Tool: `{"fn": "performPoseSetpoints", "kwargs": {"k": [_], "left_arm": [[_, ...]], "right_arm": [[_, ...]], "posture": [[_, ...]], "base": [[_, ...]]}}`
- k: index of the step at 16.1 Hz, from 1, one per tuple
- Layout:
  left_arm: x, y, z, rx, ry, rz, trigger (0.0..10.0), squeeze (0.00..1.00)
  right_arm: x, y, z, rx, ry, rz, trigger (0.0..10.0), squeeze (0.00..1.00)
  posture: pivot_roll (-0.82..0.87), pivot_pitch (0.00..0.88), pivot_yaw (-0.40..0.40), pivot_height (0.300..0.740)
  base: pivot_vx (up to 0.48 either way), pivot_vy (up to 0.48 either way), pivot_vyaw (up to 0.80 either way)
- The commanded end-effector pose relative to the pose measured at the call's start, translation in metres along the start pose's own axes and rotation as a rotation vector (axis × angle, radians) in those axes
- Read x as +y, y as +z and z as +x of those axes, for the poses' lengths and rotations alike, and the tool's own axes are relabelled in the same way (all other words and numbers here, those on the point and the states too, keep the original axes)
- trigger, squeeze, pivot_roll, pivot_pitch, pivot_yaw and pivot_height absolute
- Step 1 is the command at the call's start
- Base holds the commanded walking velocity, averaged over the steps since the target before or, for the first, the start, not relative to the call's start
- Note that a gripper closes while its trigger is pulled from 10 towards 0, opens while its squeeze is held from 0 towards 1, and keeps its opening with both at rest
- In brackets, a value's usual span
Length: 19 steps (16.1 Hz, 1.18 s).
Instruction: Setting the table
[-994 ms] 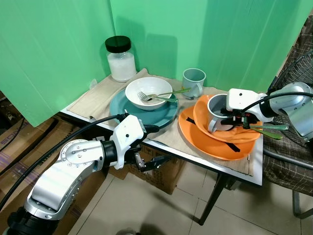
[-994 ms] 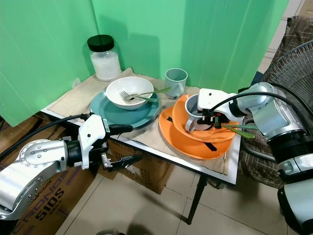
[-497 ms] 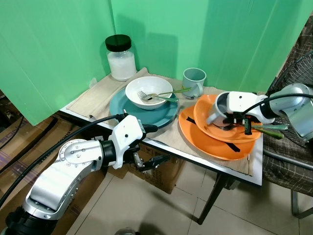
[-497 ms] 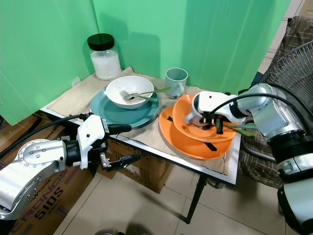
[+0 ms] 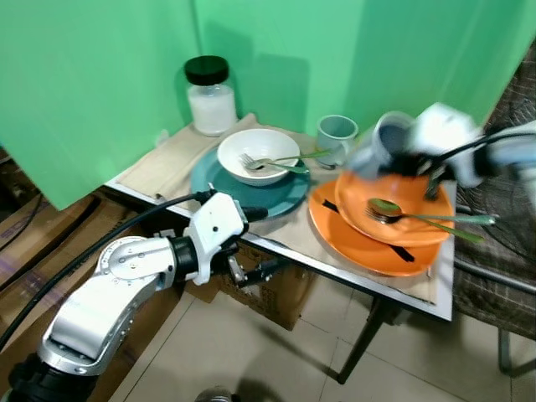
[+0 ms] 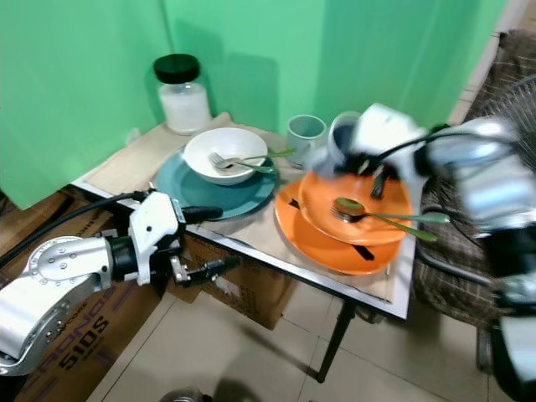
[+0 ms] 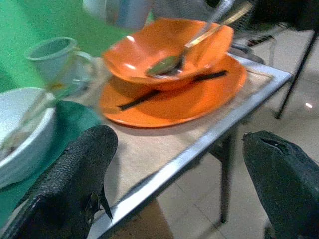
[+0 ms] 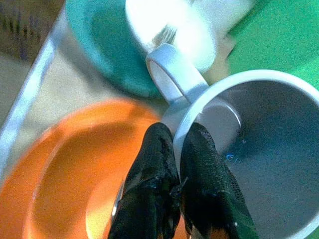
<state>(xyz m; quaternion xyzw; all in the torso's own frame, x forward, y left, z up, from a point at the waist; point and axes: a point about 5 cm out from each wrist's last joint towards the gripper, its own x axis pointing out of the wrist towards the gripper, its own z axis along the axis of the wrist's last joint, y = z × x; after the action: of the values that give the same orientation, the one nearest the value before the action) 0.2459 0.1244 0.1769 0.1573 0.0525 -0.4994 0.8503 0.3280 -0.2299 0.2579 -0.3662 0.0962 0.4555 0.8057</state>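
Right gripper (image 8: 175, 149), blurred in the head views, is clenched on the rim of a grey mug (image 8: 249, 149), one black finger inside the wall and one outside, just beside the handle. Mug held in the air above the far edge of the orange bowl (image 5: 402, 209), tilted, apart from the bowl. Orange bowl rests on an orange plate (image 5: 352, 243) at the right end of the small table (image 5: 335, 266); a green-handled spoon (image 5: 419, 216) lies in the bowl with its handle pointing over the right rim, and a fork beside it, too blurred to separate clearly. A dark strip lies across the orange plate under the bowl.

Second mug (image 5: 337, 134), pale blue-grey, stands upright on the cloth (image 5: 159, 163) between the two place settings. Teal plate (image 5: 218, 184) at the left carries a white bowl (image 5: 258, 151) holding a fork (image 5: 251, 162) and another green-handled utensil. Jar (image 5: 209, 96) with black lid and white contents stands at the far left corner against the green backdrop (image 5: 100, 75).

Left gripper (image 7: 174, 184) hangs above and just in front of the table edge, fingers spread wide and grasping nothing. Cardboard boxes (image 6: 243, 289) sit under the table on the tiled floor (image 5: 276, 360).
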Motion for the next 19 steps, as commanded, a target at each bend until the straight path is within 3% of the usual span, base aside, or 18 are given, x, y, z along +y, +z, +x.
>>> {"fn": "performPoseSetpoints", "kwargs": {"k": [1, 3, 4, 5, 8, 11, 15, 19], "left_arm": [[0.006, 0.007, -0.005, -0.018, 0.078, 0.033, 10.0, 0.00], [0.011, 0.010, -0.007, -0.038, 0.164, 0.043, 10.0, 0.00], [0.017, 0.010, -0.009, -0.044, 0.274, 0.044, 10.0, 0.00], [0.022, 0.008, -0.014, -0.051, 0.399, 0.017, 10.0, 0.00], [0.025, 0.006, -0.022, -0.066, 0.556, 0.014, 10.0, 0.00], [0.026, 0.004, -0.024, -0.054, 0.728, 0.054, 10.0, 0.00], [0.024, 0.006, -0.021, -0.079, 0.767, 0.022, 10.0, 0.00], [0.022, 0.001, -0.034, -0.067, 0.855, -0.011, 10.0, 0.00]], "right_arm": [[0.005, 0.008, -0.011, -0.102, -0.044, 0.045, 0.0, 0.00], [0.016, 0.010, -0.020, -0.210, -0.129, 0.117, 0.0, 0.00], [0.025, 0.009, -0.021, -0.273, -0.327, 0.176, 0.0, 0.00], [0.042, 0.009, -0.022, -0.323, -0.445, 0.282, 10.0, 0.00], [0.071, 0.014, -0.018, -0.377, -0.545, 0.366, 10.0, 0.00], [0.104, 0.032, 0.001, -0.462, -0.721, 0.482, 10.0, 0.00], [0.115, 0.034, 0.023, -0.409, -0.790, 0.568, 10.0, 0.00], [0.113, 0.036, 0.030, -0.406, -0.821, 0.620, 10.0, 0.00]], "posture": [[0.11, 0.000, 0.013, 0.740], [0.10, 0.000, 0.018, 0.740], [0.09, 0.000, 0.027, 0.740], [0.08, 0.000, 0.035, 0.740], [0.07, 0.000, 0.039, 0.740], [0.05, 0.000, 0.036, 0.740], [0.09, 0.000, -0.003, 0.740], [0.14, 0.000, -0.056, 0.740]], "base": [[0.000, 0.000, 0.00], [0.000, 0.000, 0.00], [0.000, 0.000, 0.00], [0.000, 0.000, 0.00], [0.000, 0.000, 0.00], [0.000, 0.000, -0.78], [0.000, 0.000, -0.79], [0.000, 0.000, -0.78]]}}
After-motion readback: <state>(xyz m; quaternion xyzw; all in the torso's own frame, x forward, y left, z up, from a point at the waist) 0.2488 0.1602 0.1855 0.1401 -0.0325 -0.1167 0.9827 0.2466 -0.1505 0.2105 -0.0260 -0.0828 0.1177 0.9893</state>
